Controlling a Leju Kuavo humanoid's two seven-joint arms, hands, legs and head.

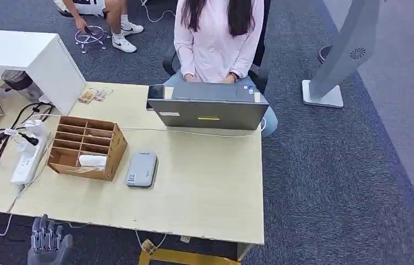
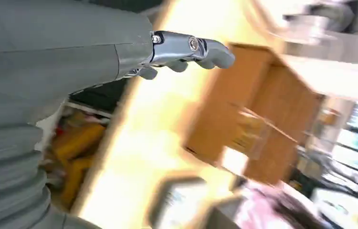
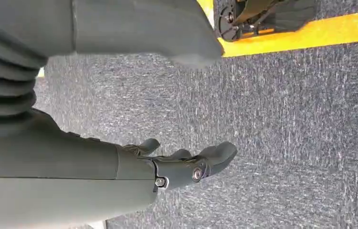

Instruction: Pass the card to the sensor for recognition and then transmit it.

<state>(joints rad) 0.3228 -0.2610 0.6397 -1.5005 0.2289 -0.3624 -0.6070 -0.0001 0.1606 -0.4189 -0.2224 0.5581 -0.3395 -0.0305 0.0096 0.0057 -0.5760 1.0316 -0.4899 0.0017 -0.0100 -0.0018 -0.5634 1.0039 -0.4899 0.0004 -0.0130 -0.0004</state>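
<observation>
Currently, your stock on view, largest first:

Desk (image 1: 205, 187): pale wood; you face its near edge, and everything listed below it sits on top.
Person (image 1: 216, 38): seated at the far side, pink top, hands at the laptop.
Laptop (image 1: 210, 110): grey, lid back turned toward you, at the far edge.
Box (image 1: 86, 146): brown, divided into slots, left of centre on the desk; also seen, blurred, in the left wrist view (image 2: 258, 114).
Card (image 1: 91, 160): one of the two small printed pieces at the desk's far left is most likely your card; too small to confirm. The pair appears to run across your view, left to right.
Sensor (image 1: 141, 169): the small grey slab just beside the box's right wall, apart from it, long axis running away from you; judged to be the reader.
Left hand (image 1: 47, 240): below the desk's near edge, at the left corner; fingers loosely apart, holding nothing, as the left wrist view (image 2: 186, 50) also suggests.
Right hand (image 3: 186, 167): hanging over grey carpet, fingers slack and slightly parted, nothing in them.
Key relation: the card lies well forward of your left hand, toward the desk's far edge; your left is clearly the nearer hand.
Next move, judged: raise the left hand over the edge and open it to take the card from the person.
</observation>
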